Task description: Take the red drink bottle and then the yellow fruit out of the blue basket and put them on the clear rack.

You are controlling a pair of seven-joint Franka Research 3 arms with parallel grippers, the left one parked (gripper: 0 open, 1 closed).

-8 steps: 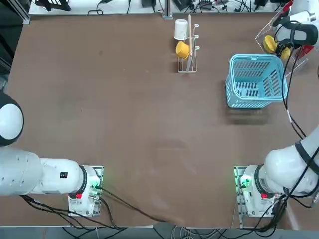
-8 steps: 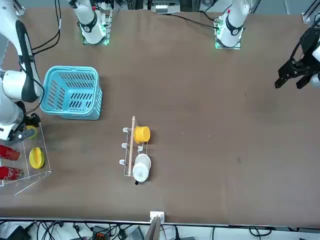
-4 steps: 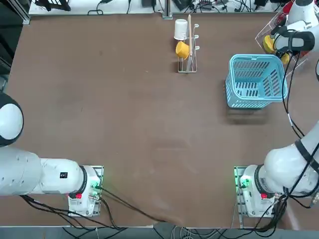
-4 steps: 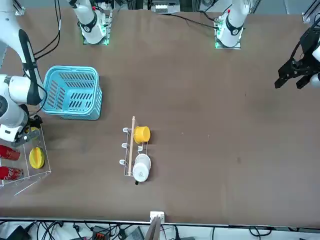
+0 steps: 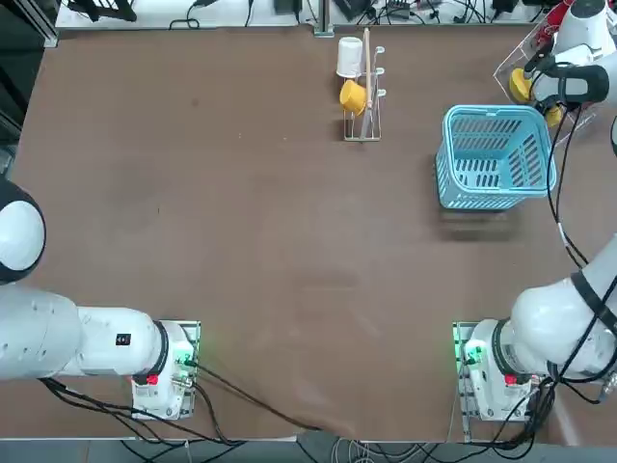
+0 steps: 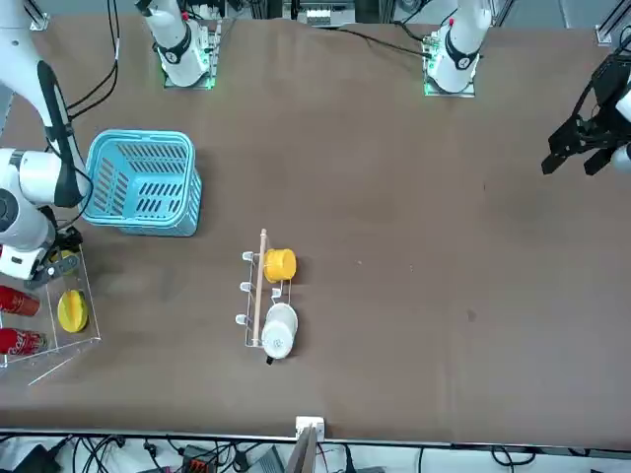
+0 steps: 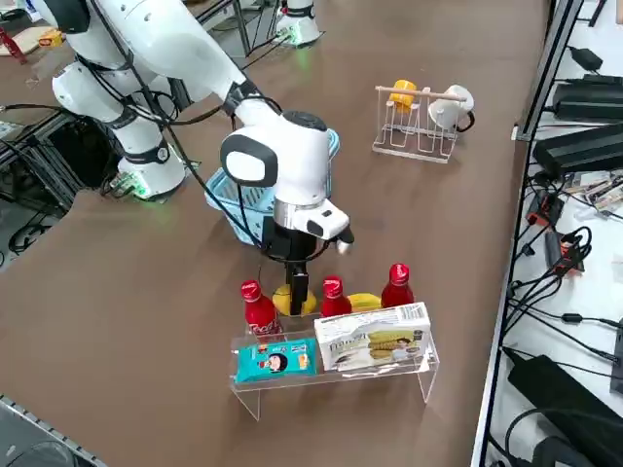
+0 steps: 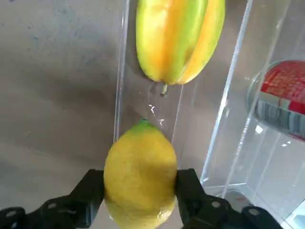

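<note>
My right gripper (image 8: 140,185) is shut on the yellow fruit (image 8: 140,174), a lemon with one finger (image 8: 91,190) pressed to each side. In the right side view the gripper (image 7: 296,292) hangs low over the clear rack (image 7: 424,362), at its end nearest the blue basket (image 7: 228,202), with the yellow fruit (image 7: 283,303) at its tip. Whether the fruit rests on the rack I cannot tell. Three red drink bottles (image 7: 258,306) (image 7: 334,295) (image 7: 396,285) stand upright on the rack. From overhead the blue basket (image 5: 492,112) shows nothing inside.
A bigger yellow-green fruit (image 8: 178,38) lies on the rack just beyond the lemon. A blue packet (image 7: 274,359) and a white box (image 7: 372,338) lean on the rack's front. A white wire peg stand (image 5: 363,92) holds a yellow-orange cup and a white cup.
My right wrist has shifted slightly over the rack's basket-side end. The fruit stays in the grip.
</note>
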